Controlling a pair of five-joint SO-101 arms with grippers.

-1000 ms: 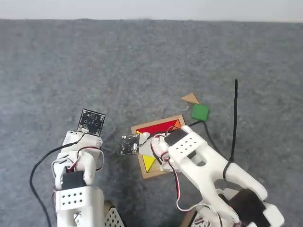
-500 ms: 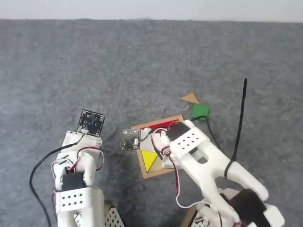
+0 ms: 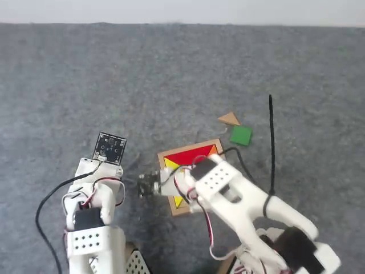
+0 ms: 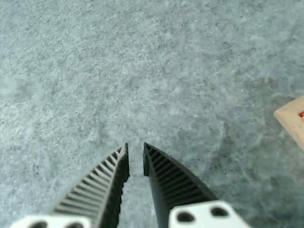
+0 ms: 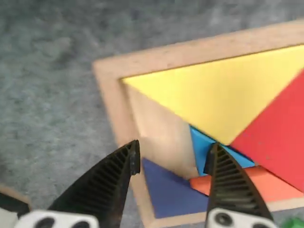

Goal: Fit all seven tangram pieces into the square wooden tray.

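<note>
Lying outside the tray (image 3: 189,143): green square (image 3: 241,135), tan triangle (image 3: 229,119).

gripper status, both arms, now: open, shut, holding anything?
Left gripper: shut, a sliver between the tips, holding nothing.
Right gripper: open, holding nothing, over the tray corner.

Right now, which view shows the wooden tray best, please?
The right wrist view: the tray is close, its pieces and bare gap clear. The high view has the right arm over part; the left wrist view catches one corner.
</note>
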